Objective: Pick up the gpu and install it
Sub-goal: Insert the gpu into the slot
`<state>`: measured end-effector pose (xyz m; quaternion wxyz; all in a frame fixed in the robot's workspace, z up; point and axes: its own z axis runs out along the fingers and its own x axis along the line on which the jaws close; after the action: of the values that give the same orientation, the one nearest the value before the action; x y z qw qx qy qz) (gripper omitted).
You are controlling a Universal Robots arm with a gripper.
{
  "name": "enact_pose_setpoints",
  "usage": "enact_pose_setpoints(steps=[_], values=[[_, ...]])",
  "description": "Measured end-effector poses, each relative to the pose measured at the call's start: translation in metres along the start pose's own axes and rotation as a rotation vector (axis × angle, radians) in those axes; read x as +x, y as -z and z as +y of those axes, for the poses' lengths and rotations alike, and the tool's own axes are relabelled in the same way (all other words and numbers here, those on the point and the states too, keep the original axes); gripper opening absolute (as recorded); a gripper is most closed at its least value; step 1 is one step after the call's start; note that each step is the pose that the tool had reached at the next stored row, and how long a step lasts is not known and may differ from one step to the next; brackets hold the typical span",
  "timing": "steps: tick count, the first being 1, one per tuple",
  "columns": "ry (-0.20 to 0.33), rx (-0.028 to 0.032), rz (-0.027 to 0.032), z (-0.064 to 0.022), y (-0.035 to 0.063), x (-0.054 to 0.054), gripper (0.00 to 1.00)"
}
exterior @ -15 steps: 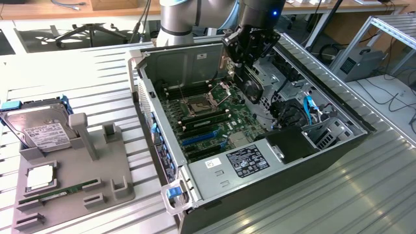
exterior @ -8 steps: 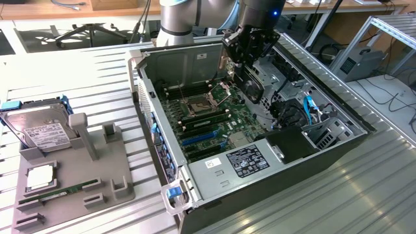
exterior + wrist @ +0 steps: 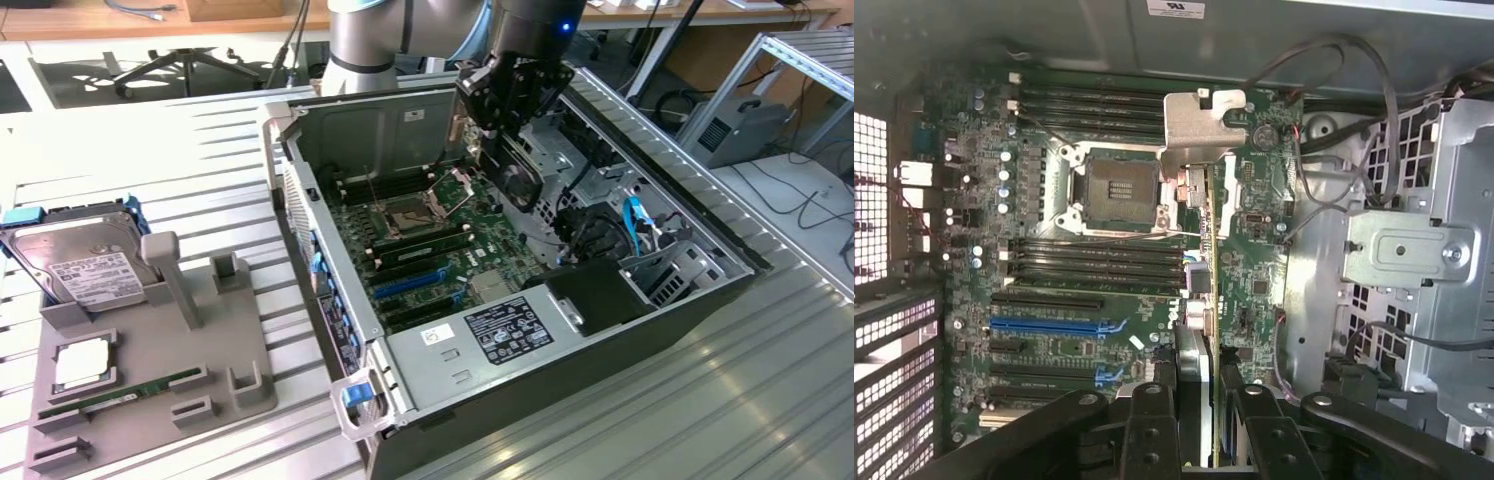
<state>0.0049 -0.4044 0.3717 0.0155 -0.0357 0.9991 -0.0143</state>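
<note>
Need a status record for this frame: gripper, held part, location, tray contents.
held: thin black GPU card with silver metal bracket
gripper: black gripper, shut on that card
location: card hangs over green motherboard inside open black computer case, not slotted
tray: grey tray holds silver hard drive, green RAM stick

This is a robotics lab or test workshop. At the top centre of the exterior view, a robot arm stands over an open computer case that lies on a ribbed metal workbench. At lower left a grey holder keeps a hard drive. An office chair base shows at upper left. A metal frame rack and loose cables are at upper right.
</note>
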Motion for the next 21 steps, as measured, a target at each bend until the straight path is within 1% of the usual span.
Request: enact_pose_setpoints(steps=[21], values=[[0.048, -0.0014, -0.0014, 0.0, 0.0, 0.0, 0.27]])
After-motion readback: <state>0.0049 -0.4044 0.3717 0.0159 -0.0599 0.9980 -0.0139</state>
